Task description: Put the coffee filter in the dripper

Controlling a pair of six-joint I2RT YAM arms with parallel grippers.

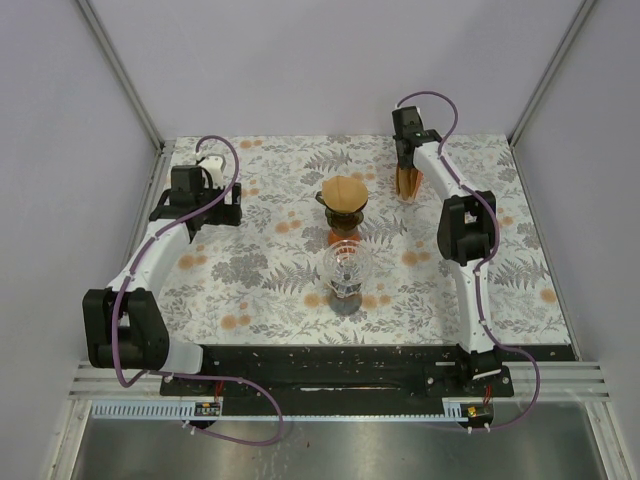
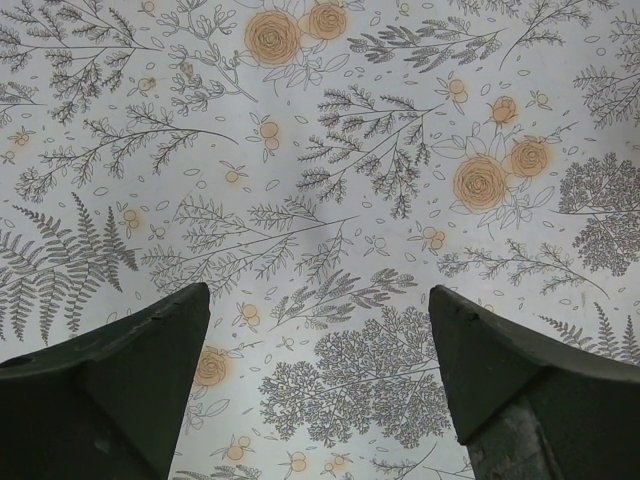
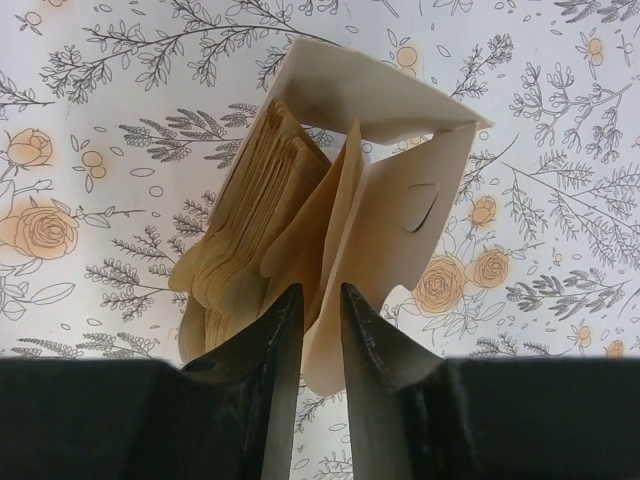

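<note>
A stack of brown paper coffee filters (image 3: 250, 215) stands in a white card holder (image 3: 400, 200) at the back right of the table, and shows in the top view (image 1: 410, 183). My right gripper (image 3: 320, 290) is over it (image 1: 408, 165), its fingers closed to a narrow gap on one filter (image 3: 335, 240) at the edge of the stack. A dark dripper with a brown cone in its top (image 1: 344, 197) stands at the table's middle, left of the stack. My left gripper (image 2: 318, 300) is open and empty over bare cloth at the back left (image 1: 228, 205).
A clear glass vessel on a dark base (image 1: 346, 270) stands just in front of the dripper, with a small orange object (image 1: 340, 238) between them. The floral tablecloth (image 1: 270, 280) covers the table. Metal frame posts (image 1: 120, 75) rise at the back corners.
</note>
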